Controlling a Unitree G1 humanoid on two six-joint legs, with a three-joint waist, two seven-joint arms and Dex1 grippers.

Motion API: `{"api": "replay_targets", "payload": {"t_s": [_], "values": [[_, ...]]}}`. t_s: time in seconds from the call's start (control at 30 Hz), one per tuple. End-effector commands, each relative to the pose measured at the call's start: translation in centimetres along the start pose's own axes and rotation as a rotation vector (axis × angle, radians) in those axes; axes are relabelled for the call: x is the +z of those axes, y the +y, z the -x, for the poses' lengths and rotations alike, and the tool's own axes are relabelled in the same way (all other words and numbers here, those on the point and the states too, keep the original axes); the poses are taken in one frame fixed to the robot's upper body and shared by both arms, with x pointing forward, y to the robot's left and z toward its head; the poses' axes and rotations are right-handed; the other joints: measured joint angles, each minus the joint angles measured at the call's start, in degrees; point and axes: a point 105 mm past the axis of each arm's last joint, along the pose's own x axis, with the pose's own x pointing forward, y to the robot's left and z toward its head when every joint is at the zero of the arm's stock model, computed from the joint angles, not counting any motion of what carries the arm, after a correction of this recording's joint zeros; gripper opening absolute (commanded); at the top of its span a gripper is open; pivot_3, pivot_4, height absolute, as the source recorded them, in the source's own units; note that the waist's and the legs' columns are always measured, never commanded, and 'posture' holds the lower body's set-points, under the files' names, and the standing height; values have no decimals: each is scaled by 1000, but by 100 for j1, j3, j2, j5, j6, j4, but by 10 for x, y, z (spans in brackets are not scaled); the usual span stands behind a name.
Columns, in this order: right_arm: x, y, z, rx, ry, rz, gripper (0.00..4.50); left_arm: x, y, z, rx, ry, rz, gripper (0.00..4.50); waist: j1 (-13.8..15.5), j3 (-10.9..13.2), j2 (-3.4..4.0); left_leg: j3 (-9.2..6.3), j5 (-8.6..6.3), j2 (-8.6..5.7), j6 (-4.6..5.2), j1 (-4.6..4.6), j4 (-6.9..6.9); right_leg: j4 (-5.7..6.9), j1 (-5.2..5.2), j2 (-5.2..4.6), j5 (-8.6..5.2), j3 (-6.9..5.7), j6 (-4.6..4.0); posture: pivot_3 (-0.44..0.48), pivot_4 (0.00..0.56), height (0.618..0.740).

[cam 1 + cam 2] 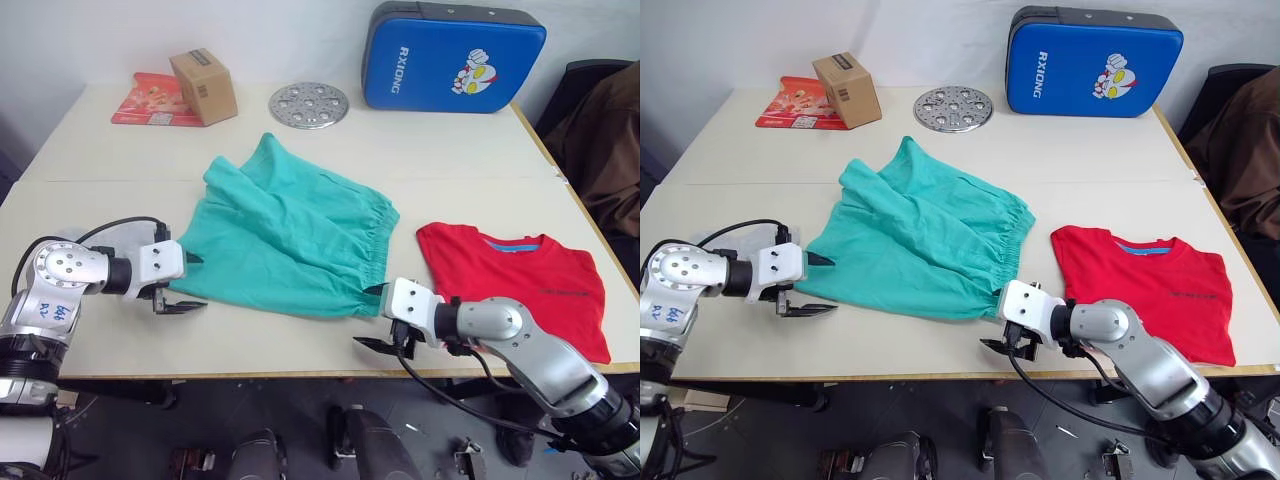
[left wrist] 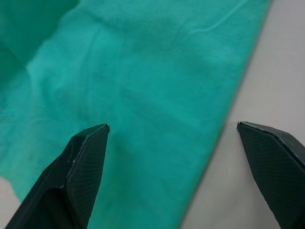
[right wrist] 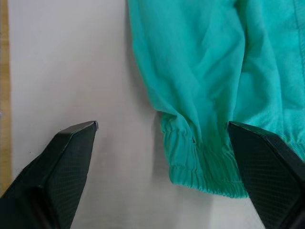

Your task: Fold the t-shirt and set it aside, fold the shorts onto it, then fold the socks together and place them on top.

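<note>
Table [image 1: 330, 150] surface: shorts [image 1: 290, 240] spread flat, folded t-shirt [image 1: 520, 280] just beside their waistband. Shorts step in hand, likely; left gripper [image 1: 182, 281] and right gripper [image 1: 385, 318], fingers spread and empty, flank the shorts' near edge, and next must pinch its corners.

Teal-green shorts [image 1: 290, 235] and a red t-shirt [image 1: 520, 285] with blue collar lining are seen on a cream desk [image 1: 430, 150]; a blue pad [image 1: 452, 57] is printed with a cartoon.
</note>
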Motion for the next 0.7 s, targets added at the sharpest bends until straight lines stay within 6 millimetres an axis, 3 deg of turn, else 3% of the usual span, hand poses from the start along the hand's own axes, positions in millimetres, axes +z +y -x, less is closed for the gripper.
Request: {"api": "replay_targets", "payload": {"t_s": [0.03, 0.33, 0.47, 0.7], "values": [[3, -7, -3, -23, -10, 57, 3206, -15, 1, -16, 14, 58, 3, 4086, 0, -11, 12, 4, 0, -1, 1, 1, 2, 0, 0, -1, 0, 1, 0, 0, 150, 740], [6, -20, 3, -76, -45, 85, 3, -30, -3, -17, -52, 101, 65, 1365, -26, -34, 30, 6, 1, 0, 0, 19, -3, 4, 13, -1, 1, 1, 0, 0, 150, 740], [14, -11, 16, 20, -113, 68, 0, -30, -26, 1, -201, 105, 141, 74, -69, -35, 27, 14, -3, 5, -10, 71, -23, -1, 57, 2, -6, 1, -9, 0, 150, 740], [22, 7, 40, 215, -206, -50, 0, -9, -83, 71, -500, 150, 324, 12, -269, -32, 25, 17, -39, 37, -63, 105, -38, 40, 59, 23, -78, -3, -50, 0, 150, 740]]}}
